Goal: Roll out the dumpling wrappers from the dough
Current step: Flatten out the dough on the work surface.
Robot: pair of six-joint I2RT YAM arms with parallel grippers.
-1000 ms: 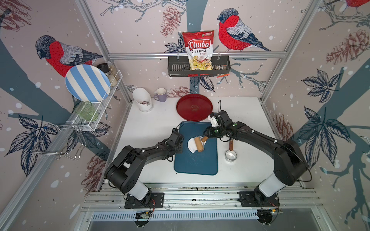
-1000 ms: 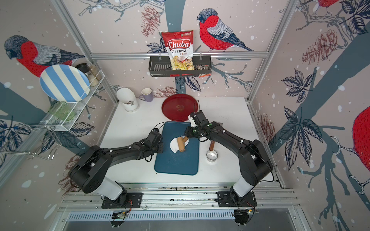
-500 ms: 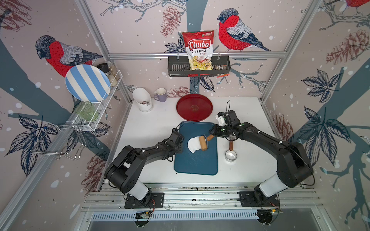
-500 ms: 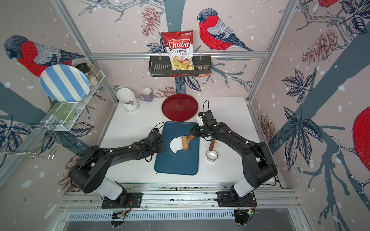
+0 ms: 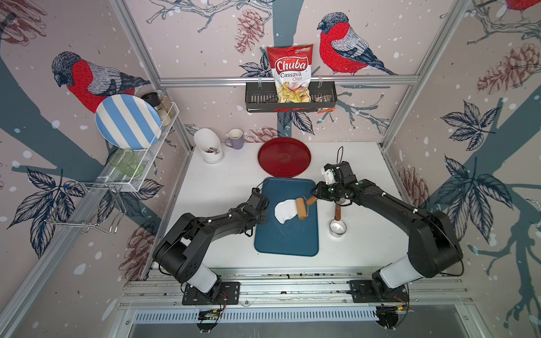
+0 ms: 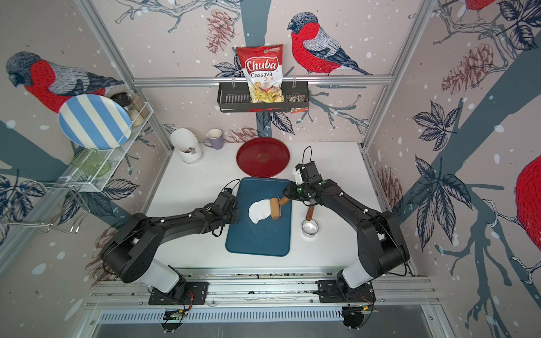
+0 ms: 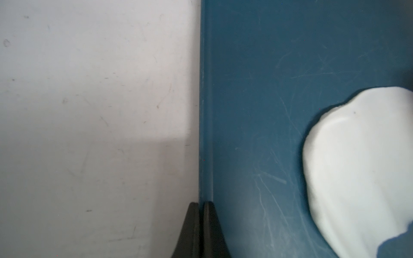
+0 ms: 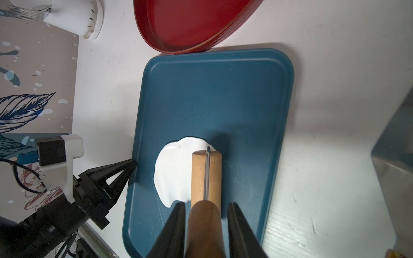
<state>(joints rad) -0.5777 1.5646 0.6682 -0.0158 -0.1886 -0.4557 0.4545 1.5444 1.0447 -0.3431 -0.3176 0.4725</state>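
Although the dough [image 5: 282, 212] is partly flattened on the blue board [image 5: 287, 240] by a roller [image 5: 300, 208] pinched in the right jaws, the left jaws pressed together, no wrappers are cut yet.

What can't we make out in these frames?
- Part of the dough under the roller: covered by it in both top views and the right wrist view.
- Rest of the dough in the left wrist view: cut off by the picture's edge.
- What is in the mug: too small in both top views.
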